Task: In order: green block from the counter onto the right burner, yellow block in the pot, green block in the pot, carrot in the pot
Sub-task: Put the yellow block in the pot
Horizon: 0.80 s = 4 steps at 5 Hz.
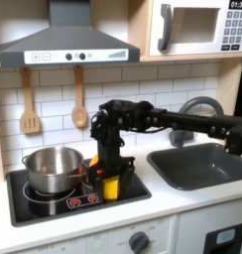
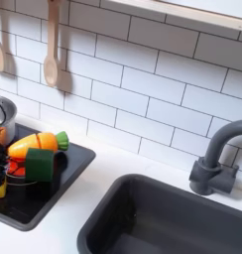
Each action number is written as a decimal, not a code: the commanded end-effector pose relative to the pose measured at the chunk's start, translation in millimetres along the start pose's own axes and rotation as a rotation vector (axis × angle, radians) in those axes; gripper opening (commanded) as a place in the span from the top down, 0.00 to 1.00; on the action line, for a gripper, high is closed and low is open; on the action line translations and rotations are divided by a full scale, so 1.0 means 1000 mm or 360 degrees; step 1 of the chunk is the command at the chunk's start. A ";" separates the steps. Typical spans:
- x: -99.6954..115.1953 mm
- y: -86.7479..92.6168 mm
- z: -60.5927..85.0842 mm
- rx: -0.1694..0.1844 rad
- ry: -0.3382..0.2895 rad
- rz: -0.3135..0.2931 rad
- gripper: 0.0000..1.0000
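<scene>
**End effector down at right burner**

Where the first exterior view shows the stovetop, the end effector [image 1: 109, 179] straddles the yellow block [image 1: 111, 188]; grip indeterminate. Pot [image 1: 52, 169] on the left burner. Second exterior view: carrot [image 2: 36, 145] lies on the stovetop by the counter [image 2: 103, 189].

The carrot [image 2: 36, 143] lies on the black stovetop [image 2: 54, 193] at the second exterior view's left, leafy tip toward the right. A grey faucet [image 2: 217, 159] stands behind the dark sink [image 2: 163, 218].
</scene>
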<state>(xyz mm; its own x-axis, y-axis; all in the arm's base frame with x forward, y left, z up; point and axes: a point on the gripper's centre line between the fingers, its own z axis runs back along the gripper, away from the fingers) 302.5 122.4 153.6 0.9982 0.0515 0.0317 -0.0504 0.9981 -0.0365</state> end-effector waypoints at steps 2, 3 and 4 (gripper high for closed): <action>0.001 -0.004 -0.010 -0.0018 0.0030 -0.0023 0.00; 0.002 -0.003 -0.014 -0.0013 0.0031 -0.0024 0.00; 0.006 -0.008 -0.020 -0.0008 0.0019 -0.0056 0.00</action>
<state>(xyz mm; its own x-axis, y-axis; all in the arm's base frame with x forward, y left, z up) 309.9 113.9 136.4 0.9995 0.0161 0.0265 -0.0150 0.9991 -0.0394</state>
